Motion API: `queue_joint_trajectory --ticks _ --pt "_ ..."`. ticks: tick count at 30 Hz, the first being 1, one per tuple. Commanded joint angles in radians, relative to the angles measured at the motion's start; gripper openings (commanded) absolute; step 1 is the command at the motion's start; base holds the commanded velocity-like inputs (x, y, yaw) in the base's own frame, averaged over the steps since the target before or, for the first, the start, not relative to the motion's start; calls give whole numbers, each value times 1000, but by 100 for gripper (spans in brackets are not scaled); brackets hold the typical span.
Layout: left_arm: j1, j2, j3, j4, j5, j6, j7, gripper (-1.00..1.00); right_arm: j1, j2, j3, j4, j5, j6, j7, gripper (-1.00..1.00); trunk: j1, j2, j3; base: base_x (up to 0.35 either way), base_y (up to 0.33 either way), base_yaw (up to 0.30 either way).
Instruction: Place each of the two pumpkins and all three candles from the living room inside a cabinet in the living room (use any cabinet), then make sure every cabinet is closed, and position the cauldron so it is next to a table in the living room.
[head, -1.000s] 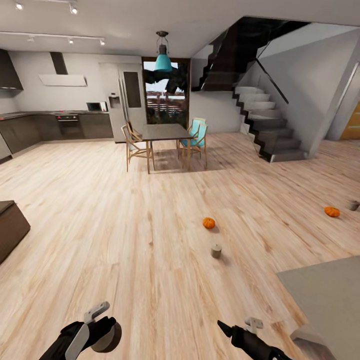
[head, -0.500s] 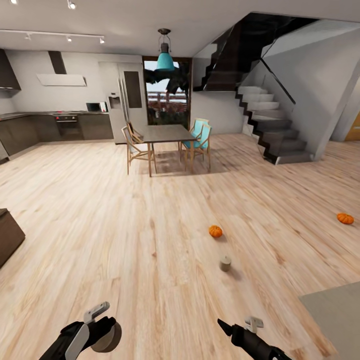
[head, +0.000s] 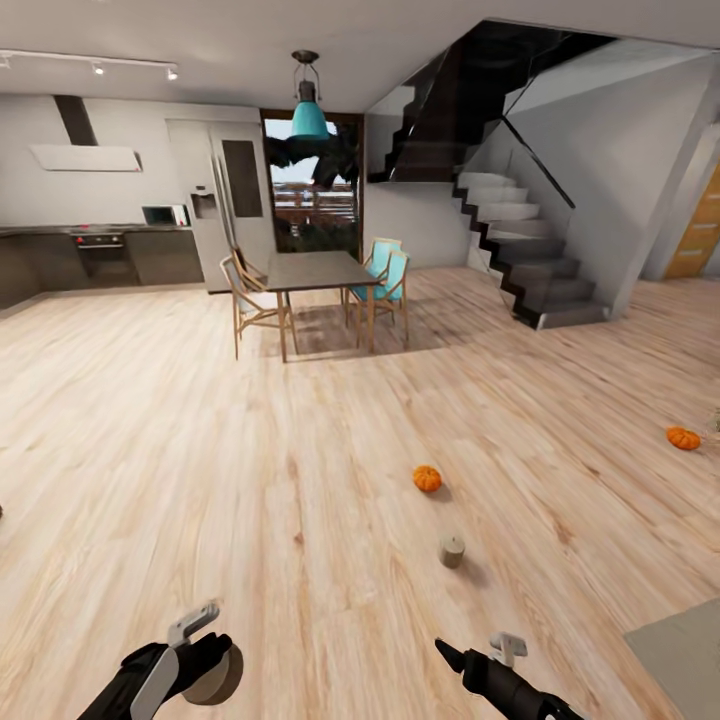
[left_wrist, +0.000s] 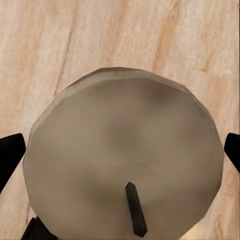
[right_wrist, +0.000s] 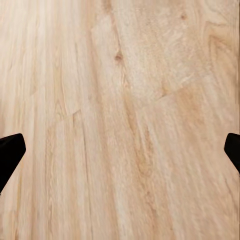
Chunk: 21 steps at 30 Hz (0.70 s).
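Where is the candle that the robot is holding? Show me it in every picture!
Head view: the held candle sits low at the left, in the left gripper.
Left wrist view: the same candle, seen from above with its dark wick, between the black fingertips.
Right wrist view: not in it.
Shared landmark: the pale wood floor.

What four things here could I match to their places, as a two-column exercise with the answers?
Column one:
1. round orange pumpkin nearer the robot
2. short beige wax candle with a dark wick
3. teal cone-shaped pendant lamp
4. second orange pumpkin

Column two:
A. far right on the wooden floor
B. between the left gripper jaws
C. above the dark dining table
D. mid-floor, just beyond another beige candle on the floor

Pairs: 1-D, 2-B, 3-C, 4-A
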Motion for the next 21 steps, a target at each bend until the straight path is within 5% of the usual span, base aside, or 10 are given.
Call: queue_joint_trajectory --ticks 1,9,21 --pt "0 1 1 -3 11 6 6 -100 -1 -1 8 2 -6 -6 1 100 1 0 -1 341 103 -276" --pt "0 1 1 -3 11 6 6 -100 -1 -1 8 1 -7 -10 2 100 1 0 -1 341 103 -261" --pt "0 1 1 -3 11 6 6 -100 -1 -1 8 2 -8 -12 -1 100 1 0 6 341 103 -68"
